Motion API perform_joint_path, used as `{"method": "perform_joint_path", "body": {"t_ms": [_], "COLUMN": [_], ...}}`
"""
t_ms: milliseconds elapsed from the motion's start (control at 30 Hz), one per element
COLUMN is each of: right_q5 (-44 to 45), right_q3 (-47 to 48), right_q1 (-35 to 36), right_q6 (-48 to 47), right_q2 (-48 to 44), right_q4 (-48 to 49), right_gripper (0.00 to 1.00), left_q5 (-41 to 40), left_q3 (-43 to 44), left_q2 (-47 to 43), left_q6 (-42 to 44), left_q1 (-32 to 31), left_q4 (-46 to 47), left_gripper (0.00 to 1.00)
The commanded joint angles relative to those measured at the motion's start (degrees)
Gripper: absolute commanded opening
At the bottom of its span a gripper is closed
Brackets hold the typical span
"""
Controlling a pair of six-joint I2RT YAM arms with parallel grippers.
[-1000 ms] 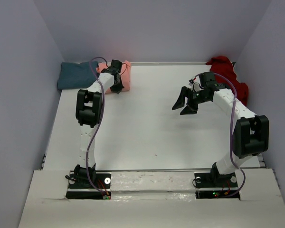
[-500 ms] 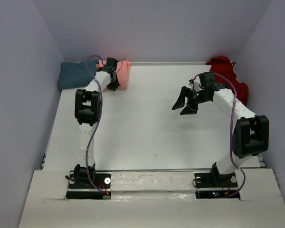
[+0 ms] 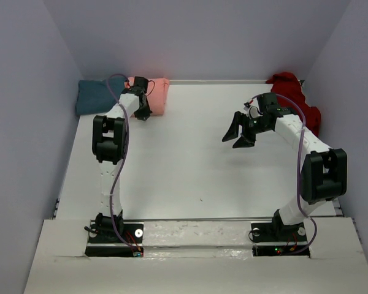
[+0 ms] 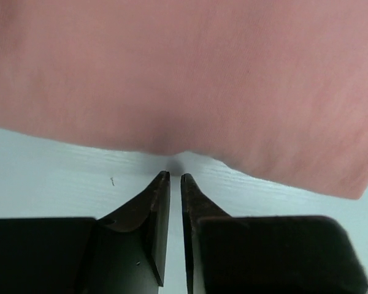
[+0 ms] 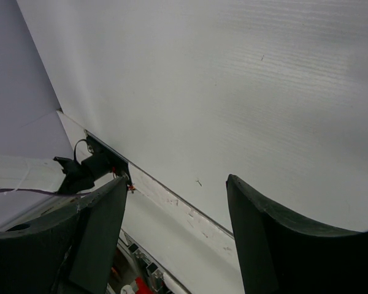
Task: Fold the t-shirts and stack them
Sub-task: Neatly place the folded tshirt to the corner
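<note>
Pink shirt (image 3: 156,95) lay at the desk's (image 3: 190,165) far left corner
Left gripper (image 4: 175,177), open a crack and empty, sat at its edge; it needed to back off gently to keep the fold neat. Right gripper (image 3: 232,141) hung wide open.

Bright, even; wrist closeup seemingly soft.

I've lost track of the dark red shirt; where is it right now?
In the top view, the dark red t-shirt lies bunched at the table's far right corner, just beyond the right arm.
</note>
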Motion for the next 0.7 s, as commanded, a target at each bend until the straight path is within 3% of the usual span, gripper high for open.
{"method": "perform_joint_path", "body": {"t_ms": [0,100,333,433,467,667], "right_q5": [-0.9,-1.1,-1.0,0.8,2.7,6.3], "right_q3": [2.1,2.2,2.4,3.3,3.5,5.0], "right_q1": [-0.2,-0.2,-0.2,-0.2,-0.2,-0.2], "right_q6": [-0.9,-0.8,-1.3,-2.8,-3.9,-6.4], "right_q2": [-0.1,0.1,0.4,0.6,0.6,-1.2], "right_q4": [1.7,2.3,5.0,5.2,5.2,5.9], "right_gripper": [0.72,0.72,0.72,0.72,0.73,0.73], "left_q5": [-0.7,0.4,-1.1,-1.3,-1.6,-3.1], "left_q3": [0.2,0.1,-7.3,-11.6,-12.6,-19.3], "left_q2": [-8.5,-11.7,-21.6,-24.9,-25.6,-33.0], "left_q6": [-0.8,-1.6,-1.5,-2.2,-2.5,-3.5], "left_q1": [-0.7,-1.1,-3.9,-4.1,-4.1,-4.2], "left_q4": [-3.0,-5.7,-7.8,-8.5,-9.2,-8.6], "left_gripper": [0.23,0.25,0.53,0.78,0.92,0.99]}}
